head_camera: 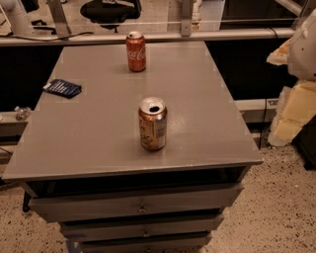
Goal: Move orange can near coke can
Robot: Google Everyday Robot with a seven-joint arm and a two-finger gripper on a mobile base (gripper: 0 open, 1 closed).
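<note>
Copper-orange metal catches the light: the orange can point(152, 124) stands upright on the near half of the table point(89, 143), about midway across and close to the near edge. Its silver top faces the camera, with a dark drinking hole showing. A pale label patch is on its right side, and the print there is too small to read.

The coke can point(136, 52), red with white script, stands upright at the far end of the same surface. It is well apart from the orange can and slightly to its left. A dark blue packet point(62, 88) lies flat near the left edge.

The gripper is in view at the far right, and it is released. A pale rounded shape point(303, 47) at the far right is cut off by the frame and is part of the gripper.

The table top is flat, matte grey. Below its near edge are stacked grey drawers point(138, 206), the lowest cut off at the bottom. The floor point(281, 207) is pale and speckled. On the right are the gripper's yellowish foam-like parts point(291, 116), partly cut off. A small shiny object point(22, 113) on the left is hard to make out. Beyond the table runs a pale rail point(237, 34), and a black chair base point(109, 11) is cropped at the top.
</note>
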